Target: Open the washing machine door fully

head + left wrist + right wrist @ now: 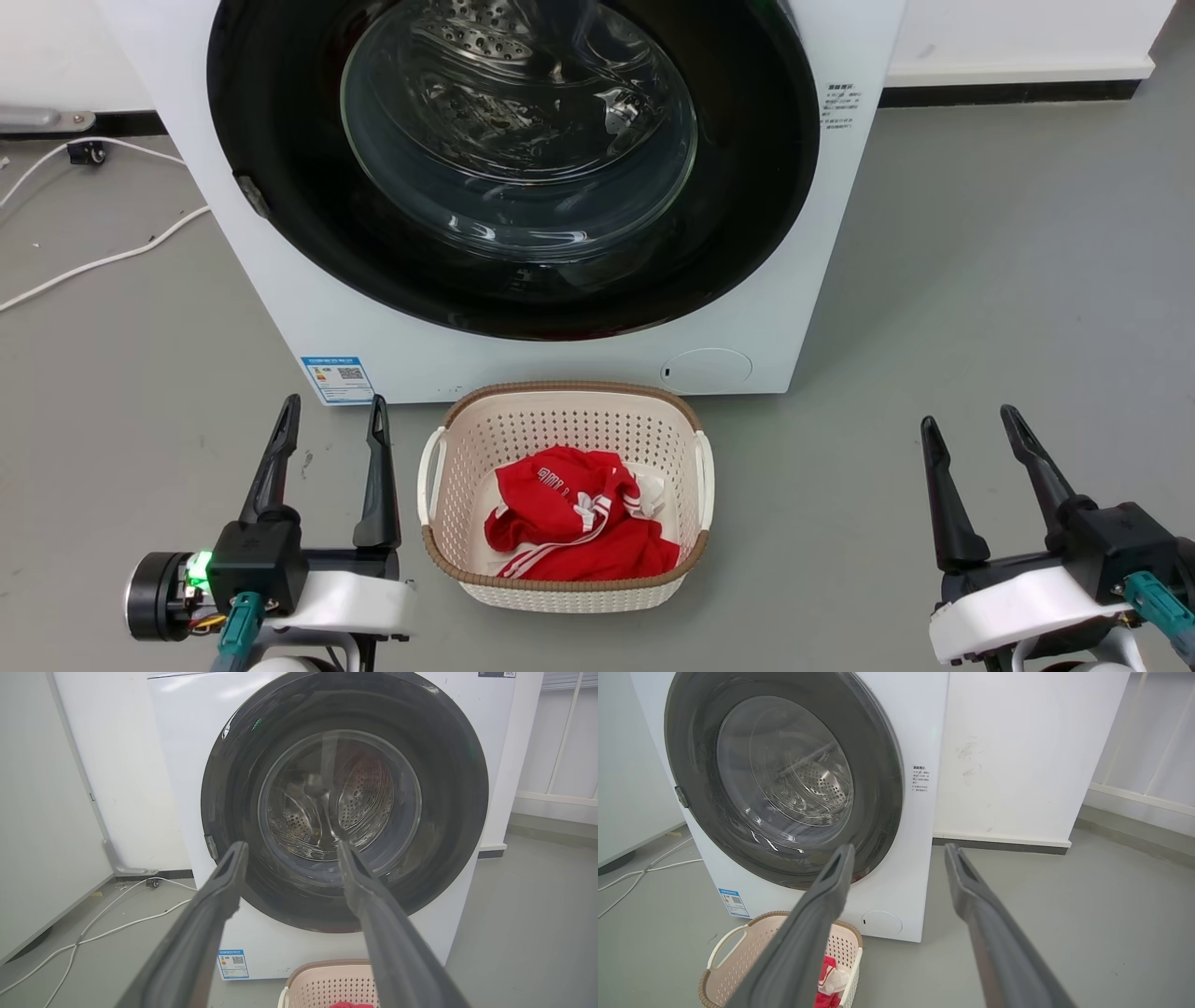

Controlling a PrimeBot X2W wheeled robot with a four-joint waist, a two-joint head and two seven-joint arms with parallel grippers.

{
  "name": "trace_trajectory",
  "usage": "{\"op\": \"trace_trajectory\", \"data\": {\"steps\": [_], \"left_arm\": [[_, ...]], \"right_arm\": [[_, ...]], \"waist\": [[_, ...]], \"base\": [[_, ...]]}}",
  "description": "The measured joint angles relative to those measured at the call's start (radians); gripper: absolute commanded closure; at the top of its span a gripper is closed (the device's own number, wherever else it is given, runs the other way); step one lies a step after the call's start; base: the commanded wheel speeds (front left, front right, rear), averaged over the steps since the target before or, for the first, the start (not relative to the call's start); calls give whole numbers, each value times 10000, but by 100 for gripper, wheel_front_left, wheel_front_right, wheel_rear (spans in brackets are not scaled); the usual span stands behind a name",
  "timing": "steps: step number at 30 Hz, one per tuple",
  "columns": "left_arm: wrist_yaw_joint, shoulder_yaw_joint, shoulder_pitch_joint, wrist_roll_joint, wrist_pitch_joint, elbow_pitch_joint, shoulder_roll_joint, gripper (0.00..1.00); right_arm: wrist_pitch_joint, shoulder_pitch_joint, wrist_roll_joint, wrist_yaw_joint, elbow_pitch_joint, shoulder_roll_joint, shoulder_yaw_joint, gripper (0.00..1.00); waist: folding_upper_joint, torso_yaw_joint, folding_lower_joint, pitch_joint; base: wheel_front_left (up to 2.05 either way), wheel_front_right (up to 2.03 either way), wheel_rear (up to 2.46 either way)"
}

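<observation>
Washing machine [308, 308]: white front-loader standing on the grey floor [980, 280] against a white wall; a blue-edged label sticker [338, 378] at its lower left corner; a round white filter cover [707, 370] at its lower right.

Washing machine door [513, 159]: large glossy black disc with a bulging clear glass centre, nearly as wide as the machine; it lies flush against the front, shut; a small grey latch piece [252, 196] sits on its left edge; the perforated steel drum is visible through the glass.

Laundry basket [569, 389]: cream perforated plastic with a brown woven rim, on the floor just in front of the machine and below the door; a crumpled red garment [569, 523] with white stripes lies inside.

Left gripper [334, 401]: low at the left of the basket, long dark fingers pointing toward the machine; jaws spread apart with nothing between them; well clear of the door.

Right gripper [968, 416]: low at the right of the basket, beyond the machine's right side; jaws likewise parted and empty; not touching the door.

White cable [93, 266]: trailing loose across the floor to the left of the machine.
</observation>
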Motion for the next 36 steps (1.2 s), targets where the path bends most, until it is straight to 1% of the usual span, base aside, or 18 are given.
{"op": "trace_trajectory", "data": {"steps": [3,4,5,6,7,13,15,16,18,20,24,25,28,30,32,36], "left_arm": [[-27,35,7,0,0,12,-19,0],[-36,44,7,-2,0,19,-27,0],[-38,52,8,-2,0,17,-33,0],[-40,61,8,-2,0,19,-36,0],[-48,73,8,-2,0,21,-42,0],[-102,123,8,4,0,15,-77,0],[-123,136,8,6,0,17,-88,0],[-123,138,8,6,0,17,-94,0],[-127,155,8,8,0,21,-104,0],[-128,167,8,12,0,23,-119,0],[-146,182,8,15,0,42,-150,0],[-176,186,8,15,0,42,-157,0],[-178,211,7,15,0,31,-174,0],[-169,270,7,15,0,-10,-190,0],[-125,345,0,15,0,-36,-192,0],[-127,389,-29,12,0,-36,-215,0]], "right_arm": [[2,0,44,-2,27,0,4,0],[2,0,71,0,44,0,8,40],[4,0,79,-2,54,0,13,63],[19,-1,117,-2,77,0,35,89],[50,-1,174,-2,98,2,59,100],[2,-1,543,-2,107,2,82,100],[-105,-1,1168,0,136,2,105,100],[-182,-3,1730,-2,165,2,113,100],[-372,-7,3467,-2,311,2,144,100],[-610,-32,5538,-2,443,2,251,100],[-947,-339,10052,-2,604,10,447,100],[-984,-446,10983,-4,639,12,451,100],[-1026,-908,12619,-4,700,13,424,100],[-988,-1401,13169,-4,794,15,311,100],[-773,-2118,14207,-4,1106,15,171,100],[-150,-3867,14868,-4,2215,-40,-176,100]], "waist": [[0,0,0,-3],[0,0,0,-3],[0,1,0,-2],[0,2,0,-1],[0,3,0,0],[0,11,0,19],[0,9,0,22],[0,11,0,23],[0,13,0,21],[0,12,0,6],[0,9,0,-1],[0,6,0,9],[0,-30,0,60],[0,-84,0,110],[0,-178,0,158],[0,-321,0,209]], "base": [[0,0,0],[0,0,0],[0,0,0],[0,0,0],[0,0,0],[0,0,0],[0,0,0],[0,0,0],[0,0,0],[0,0,0],[0,0,0],[0,0,0],[0,0,0],[0,0,0],[0,0,0],[0,0,0]]}}
